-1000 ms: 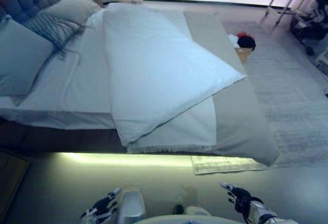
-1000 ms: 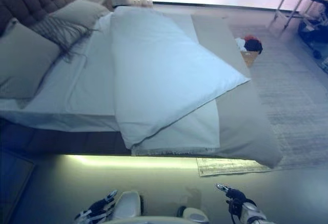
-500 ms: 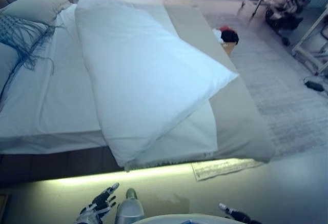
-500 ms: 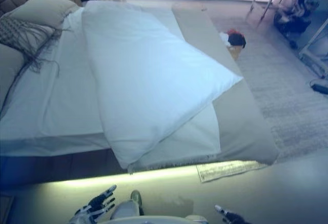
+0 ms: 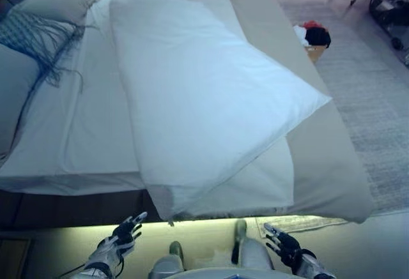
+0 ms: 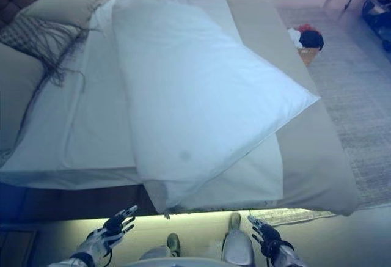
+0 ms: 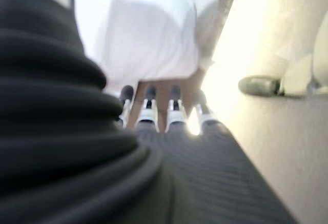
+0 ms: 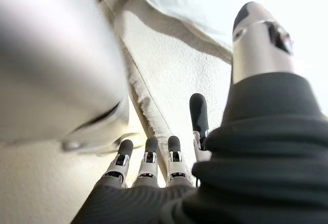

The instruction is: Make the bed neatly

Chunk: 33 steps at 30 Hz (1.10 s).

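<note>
A white duvet (image 5: 204,94) lies askew on the bed, folded diagonally, one corner pointing right and another hanging over the near edge (image 6: 160,201). Under it lie a white sheet (image 5: 83,132) and a beige cover (image 5: 319,164) along the right side. Pillows (image 5: 57,1) rest by the headboard, with a fringed throw (image 6: 43,38) over one. My left hand (image 5: 121,235) hovers open, low in front of the bed's near edge. My right hand (image 5: 284,248) is open too, over the floor below the beige cover. Neither touches the bedding.
A pale rug (image 5: 377,100) covers the floor right of the bed. A small basket with red and black clothes (image 5: 313,39) stands beside the bed's far right. A lit strip glows under the bed frame (image 5: 83,234). A small mat (image 5: 300,223) peeks out below the beige cover.
The camera has shifted and come closer to the bed. Both hands have moved further into view, fingers spread, nearer the bed's edge.
</note>
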Tool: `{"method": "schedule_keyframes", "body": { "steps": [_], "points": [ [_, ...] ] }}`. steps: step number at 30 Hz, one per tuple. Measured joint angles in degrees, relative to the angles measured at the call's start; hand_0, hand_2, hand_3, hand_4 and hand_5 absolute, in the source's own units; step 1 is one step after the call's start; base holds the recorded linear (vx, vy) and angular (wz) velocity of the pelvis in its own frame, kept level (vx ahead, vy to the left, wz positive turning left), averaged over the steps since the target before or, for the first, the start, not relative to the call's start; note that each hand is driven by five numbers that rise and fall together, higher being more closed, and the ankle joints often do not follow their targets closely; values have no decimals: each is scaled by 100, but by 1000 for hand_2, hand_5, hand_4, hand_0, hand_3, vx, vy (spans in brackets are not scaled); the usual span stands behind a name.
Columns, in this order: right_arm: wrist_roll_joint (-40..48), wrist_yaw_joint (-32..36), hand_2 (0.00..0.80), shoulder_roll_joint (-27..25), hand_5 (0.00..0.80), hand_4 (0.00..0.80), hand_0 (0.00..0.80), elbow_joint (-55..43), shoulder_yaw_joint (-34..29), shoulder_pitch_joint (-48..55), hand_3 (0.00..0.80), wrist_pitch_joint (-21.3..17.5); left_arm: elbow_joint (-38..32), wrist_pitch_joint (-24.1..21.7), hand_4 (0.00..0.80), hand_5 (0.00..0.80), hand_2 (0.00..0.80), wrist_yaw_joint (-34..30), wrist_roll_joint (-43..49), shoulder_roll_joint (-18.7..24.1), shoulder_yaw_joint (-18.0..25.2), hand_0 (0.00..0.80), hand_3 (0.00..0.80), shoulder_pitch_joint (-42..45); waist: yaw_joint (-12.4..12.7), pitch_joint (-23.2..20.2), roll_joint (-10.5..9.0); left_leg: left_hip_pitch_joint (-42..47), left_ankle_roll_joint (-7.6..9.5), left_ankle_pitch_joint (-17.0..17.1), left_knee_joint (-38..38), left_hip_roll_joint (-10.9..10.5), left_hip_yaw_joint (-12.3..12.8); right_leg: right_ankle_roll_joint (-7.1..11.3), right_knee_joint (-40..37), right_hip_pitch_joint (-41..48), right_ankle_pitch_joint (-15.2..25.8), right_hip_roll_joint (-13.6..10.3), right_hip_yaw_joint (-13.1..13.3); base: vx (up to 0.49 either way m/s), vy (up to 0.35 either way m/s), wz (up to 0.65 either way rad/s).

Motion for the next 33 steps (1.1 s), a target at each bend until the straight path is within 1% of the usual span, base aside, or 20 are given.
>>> {"method": "schedule_keyframes", "body": {
  "steps": [1, 2, 3, 5, 6, 7, 8, 9, 10, 11, 12, 13, 14, 16, 18, 20, 23, 25, 26, 33],
  "points": [
    [46, -66, 0, -81, 0, 0, 0, -7, -47, -35, 0, -7, 7, 1, 0, 0, 0, 0, -42, -135, -60, 0, 0, 32, 15, 25, 74, -18, -33, -54, 197, 153, 15, -235, -3, 86, -2, 137, -30, 253, 32, 58],
    [60, -165, 0, -181, 0, 0, 0, -7, -49, -166, 0, -7, 7, 2, 0, 0, 0, -7, -41, -254, -65, 0, 0, 67, 66, 95, 218, -14, -68, -112, 344, 357, 14, -383, -5, 195, -47, 227, -95, 235, 107, 31],
    [138, -236, 0, -254, 0, 0, 0, -12, -54, -308, 0, -5, 15, 9, 0, 0, 0, -11, -39, -345, -62, 0, 0, 135, 67, 126, 264, -4, -89, -125, 454, 497, 19, -453, -21, 292, -91, 314, -130, 177, 145, 15],
    [463, -277, 0, -312, 0, 0, 0, -212, -69, -536, 0, 3, 10, 13, 0, 0, 0, -65, -33, -399, -176, 0, 0, 124, 96, 147, 197, -7, -125, -123, 561, 809, 18, -523, -177, 549, -129, 385, -122, 104, 154, 17],
    [633, -265, 0, -346, 0, 0, 0, -320, -66, -581, 0, 3, -60, 10, 0, 0, 0, -94, -27, -408, -266, 0, 0, 66, 113, 142, 179, 1, -141, -123, 494, 925, 91, -511, -210, 594, -127, 409, -159, 20, 123, 10],
    [785, -229, 0, -412, 0, 0, 0, -434, -77, -746, 0, 4, -168, 13, 0, 0, 0, -118, -19, -437, -348, 0, 0, 7, 156, 157, 208, -24, -141, -122, 432, 1079, 152, -500, -182, 575, -155, 444, -154, -61, 85, 2],
    [911, -193, 0, -466, 0, 0, 0, -501, -169, -816, 0, 7, -196, 17, 0, 0, 0, -127, -18, -448, -493, 0, 0, -99, 151, 183, 255, -88, -125, -110, 520, 1137, 159, -447, -53, 494, -194, 452, -181, -99, 64, -2],
    [1059, -173, 0, -532, 0, 0, 0, -531, -225, -958, 0, 14, -201, 19, 0, 0, 0, -133, -21, -451, -643, 0, 0, -225, 161, 175, 326, -230, -51, -58, 674, 1120, 134, -399, 173, 310, -265, 446, -183, -72, 42, 1],
    [1193, -138, 0, -551, 0, 0, 0, -508, -276, -1122, 0, 57, -199, 21, 0, 0, 0, -149, -23, -394, -676, 0, 0, -387, 165, 210, 283, -375, -433, -149, 774, 1116, 132, -350, 453, 68, -355, 328, -169, -6, 30, 2],
    [1285, -101, 0, -579, 0, 0, 0, -485, -285, -1222, 0, 81, -197, 23, 0, 0, 0, -148, -27, -338, -674, 0, 0, -541, 160, 256, 206, -469, -651, -147, 822, 1034, 161, -301, 591, -78, -390, 179, -207, 37, 5, 5],
    [1356, -64, 0, -578, 0, 0, 0, -479, -284, -1255, 0, 116, -198, 24, 0, 0, 0, -151, -36, -266, -675, 0, 0, -668, 169, 295, 130, -534, -627, -163, 864, 934, 195, -252, 599, -119, -377, -3, -317, 39, -25, 8],
    [1450, -19, 0, -574, 0, 0, 0, -477, -281, -1265, 0, 204, -217, 28, 0, 0, 0, -160, -62, -177, -674, 0, 0, -708, 193, 313, 95, -552, -621, -167, 923, 908, 271, -201, 562, -64, -343, -147, -481, -11, -77, 14],
    [1547, 47, 0, -575, 0, 0, 0, -483, -282, -1284, 0, 258, -232, 29, 0, 0, 0, -163, -90, -83, -672, 0, 0, -715, 193, 332, 99, -583, -584, -203, 1026, 906, 288, -151, 506, 9, -310, -202, -589, -61, -86, 18],
    [1767, 75, 0, -655, 0, 0, 0, -483, -281, -1560, 0, 385, -268, 28, 0, 0, 0, -163, -222, 145, -673, 0, 0, -770, 229, 441, 165, -851, -569, -371, 1381, 956, 162, -119, 576, -62, -315, -219, -653, -102, -78, 17],
    [2008, 46, 0, -888, 0, 0, 0, -479, -281, -2073, 0, 465, -283, 56, 0, 0, 0, -152, -377, 286, -672, 0, 0, -954, 239, 656, 287, -1332, -561, -508, 1805, 995, -10, -139, 798, -397, -325, -227, -667, -117, -19, 11],
    [2151, 11, 0, -1140, 0, 0, 0, -470, -283, -2504, 0, 576, -369, 74, 0, 0, 0, -151, -555, 300, -670, 0, 0, -1023, 343, 871, 380, -1636, -542, -567, 2062, 993, -99, -160, 1021, -671, -335, -271, -636, -92, 33, 4],
    [2301, -11, 0, -1377, 0, 0, 0, -453, -282, -3048, 0, 805, -454, 61, 0, 0, 0, -173, -815, 300, -673, 0, 0, -1078, 371, 1123, 403, -2043, -491, -623, 2344, 951, -249, -168, 1209, -984, -368, -356, -631, -103, 40, 12],
    [2408, -71, 0, -1561, 0, 0, 0, -451, -281, -3264, 0, 917, -553, 51, 0, 0, 0, -204, -961, 294, -679, 0, 0, -1131, 480, 1286, 422, -2324, -437, -666, 2547, 924, -335, -179, 1366, -1226, -376, -407, -615, -109, 34, 8],
    [2410, -99, 0, -1650, 0, 0, 0, -428, -282, -3338, 0, 976, -669, 32, 0, 0, 0, -207, -1057, 298, -679, 0, 0, -1133, 509, 1344, 429, -2467, -420, -683, 2605, 903, -369, -211, 1439, -1347, -400, -448, -615, -119, 34, 12],
    [2916, -342, 0, -1997, 0, 0, 0, -154, -286, -3799, 0, 1365, -1266, -40, 0, 0, 0, -200, -1463, 319, -685, 0, 0, -1216, 636, 1725, 577, -3162, -296, -693, 2953, 716, -477, -176, 1737, -2010, -363, -668, -544, -83, 42, 7]
  ]
}}
